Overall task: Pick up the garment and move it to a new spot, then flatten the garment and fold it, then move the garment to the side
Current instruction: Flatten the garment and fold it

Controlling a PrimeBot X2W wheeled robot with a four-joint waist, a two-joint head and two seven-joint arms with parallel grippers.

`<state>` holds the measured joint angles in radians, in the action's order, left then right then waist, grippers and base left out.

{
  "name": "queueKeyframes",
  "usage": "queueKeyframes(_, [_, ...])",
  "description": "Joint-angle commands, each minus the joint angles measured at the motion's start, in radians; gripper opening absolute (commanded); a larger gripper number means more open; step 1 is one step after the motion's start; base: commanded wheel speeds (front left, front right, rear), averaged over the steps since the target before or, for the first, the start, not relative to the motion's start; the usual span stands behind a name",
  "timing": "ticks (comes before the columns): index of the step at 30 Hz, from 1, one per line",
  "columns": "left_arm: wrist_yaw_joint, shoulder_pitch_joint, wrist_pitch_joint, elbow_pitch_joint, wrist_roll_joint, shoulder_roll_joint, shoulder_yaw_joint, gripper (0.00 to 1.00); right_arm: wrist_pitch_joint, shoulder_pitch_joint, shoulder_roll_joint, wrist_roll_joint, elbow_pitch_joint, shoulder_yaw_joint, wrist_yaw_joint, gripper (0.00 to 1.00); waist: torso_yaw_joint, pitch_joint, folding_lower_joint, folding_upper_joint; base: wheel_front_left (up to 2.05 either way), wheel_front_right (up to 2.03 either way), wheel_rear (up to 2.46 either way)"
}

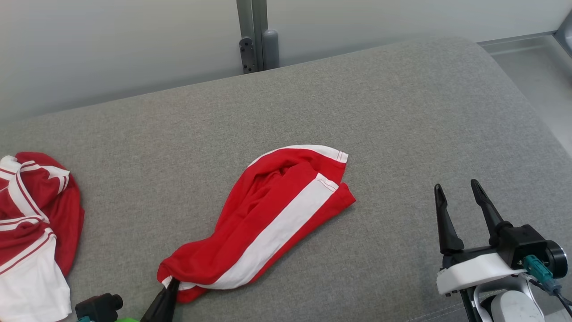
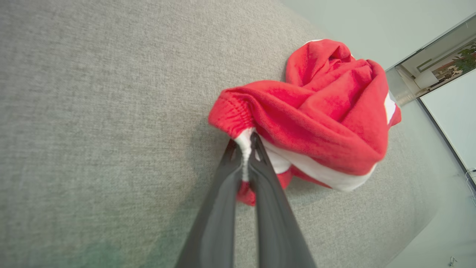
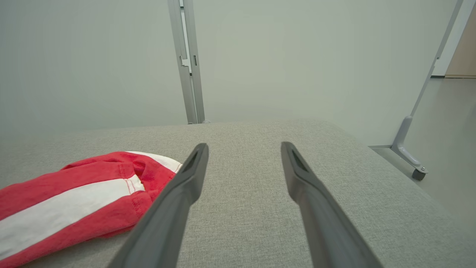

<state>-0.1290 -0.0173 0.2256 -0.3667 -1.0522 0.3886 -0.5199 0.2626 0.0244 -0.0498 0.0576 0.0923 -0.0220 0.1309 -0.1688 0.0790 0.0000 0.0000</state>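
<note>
The left end effector (image 2: 245, 143) is clamped on the waistband corner of the red-and-white garment (image 1: 268, 210). The rest of the garment trails ahead of its fingertips, bunched on the grey upholstered surface (image 1: 402, 112). The right end effector (image 1: 456, 185) is spread wide and holds nothing, with the garment off to its left. I judge the pick-up done; the move, flattening, folding and setting aside remain.
</note>
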Motion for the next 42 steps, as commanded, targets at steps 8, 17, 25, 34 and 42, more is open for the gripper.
queueKeyframes(8, [-0.003,-0.039,0.032,-0.014,0.000,0.043,-0.031,0.00,0.003,-0.015,-0.001,-0.007,0.002,-0.009,0.000,1.00,0.007,-0.001,0.0000,0.0000,0.00,0.00,0.00])
queueKeyframes(17, [-0.003,-0.048,0.040,-0.068,0.008,0.085,-0.049,1.00,0.003,-0.021,-0.001,-0.007,0.008,-0.006,0.000,1.00,0.012,-0.020,0.0000,0.0000,0.00,0.00,0.00])
queueKeyframes(25, [0.001,-0.018,0.039,-0.099,0.026,0.124,-0.067,1.00,0.003,-0.043,-0.001,-0.011,0.008,-0.014,0.000,1.00,0.028,-0.050,0.0000,0.0000,0.00,0.00,0.00])
queueKeyframes(34, [0.082,0.041,0.040,0.043,0.193,0.080,0.137,1.00,0.003,-0.044,-0.001,-0.038,-0.026,-0.037,0.000,1.00,0.065,-0.071,0.0000,0.0000,0.00,0.00,0.00])
queueKeyframes(42, [0.090,0.153,0.039,0.214,0.447,-0.091,0.363,1.00,0.003,-0.056,-0.001,-0.060,-0.051,-0.055,0.000,1.00,0.096,-0.091,0.0000,0.0000,0.00,0.00,0.00])
